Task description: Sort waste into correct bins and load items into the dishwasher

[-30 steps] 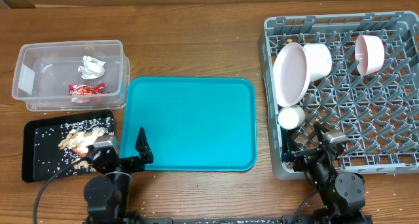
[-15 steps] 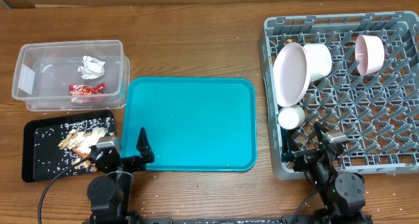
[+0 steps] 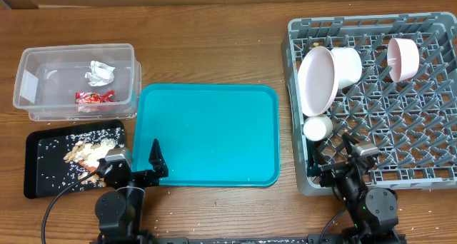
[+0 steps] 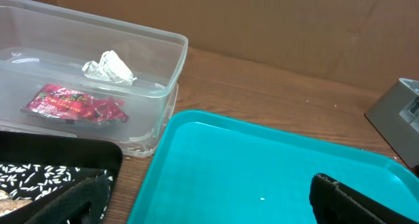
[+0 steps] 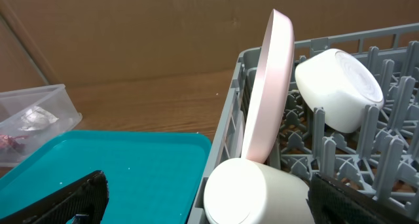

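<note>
The clear tub (image 3: 43, 105) at the back left holds the crumpled white paper wad (image 3: 100, 73) and the red snack wrapper (image 3: 94, 96); both also show in the left wrist view, the wad (image 4: 109, 67) and the wrapper (image 4: 73, 104). The black tray (image 3: 39, 183) holds beige crumbs (image 3: 82, 155) and white grains. The grey dish rack (image 3: 428, 165) holds the white plate (image 3: 316, 80) on edge, the white bowl (image 3: 348, 65), the pink bowl (image 3: 402, 58) and the small white cup (image 3: 318, 127). My left gripper (image 3: 133, 169) is open and empty at the teal tray's front left corner. My right gripper (image 3: 334, 160) is open, just in front of the cup (image 5: 252, 191). Chopsticks are out of view.
The large teal tray (image 3: 207, 133) lies bare between the bins and the rack, with a few tiny grains on it. Grains are scattered on the wooden table (image 3: 214, 44) along its front edge. Cardboard stands behind the table.
The left arm has moved very slightly down. Nothing else has moved.
</note>
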